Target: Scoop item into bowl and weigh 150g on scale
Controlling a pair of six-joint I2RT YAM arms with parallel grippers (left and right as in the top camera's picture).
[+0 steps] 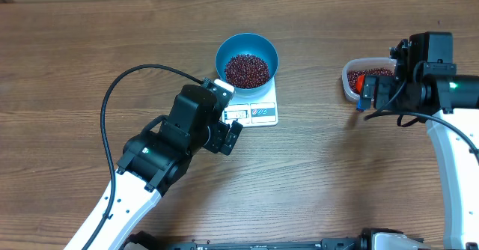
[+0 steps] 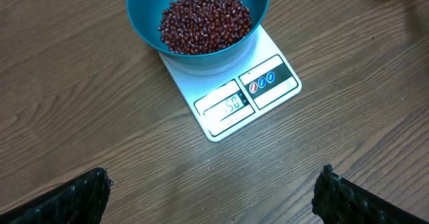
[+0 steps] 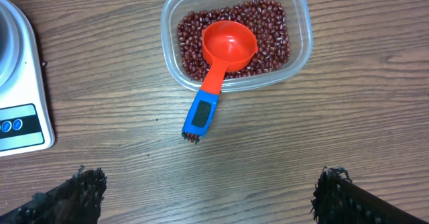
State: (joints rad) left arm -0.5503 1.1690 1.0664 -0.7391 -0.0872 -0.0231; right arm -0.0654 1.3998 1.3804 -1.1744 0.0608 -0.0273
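Wooden tabletop (image 2: 67, 117), where we see the blue bowl (image 2: 144, 23) of beans (image 2: 204, 21) sitting on the scale (image 2: 268, 56). Our left gripper (image 2: 213, 177) and right gripper (image 3: 209, 177) gape wide, holding nothing; the red scoop (image 3: 228, 46) rests in the tub (image 3: 303, 23). Scooping looks done; next we'd check the display (image 2: 231, 105), too faint to read surely.

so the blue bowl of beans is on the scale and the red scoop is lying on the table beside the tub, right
Only the scoop is wrong: it rests in the tub, handle out over the rim, as the right wrist view shows. The bowl of beans is on the scale.
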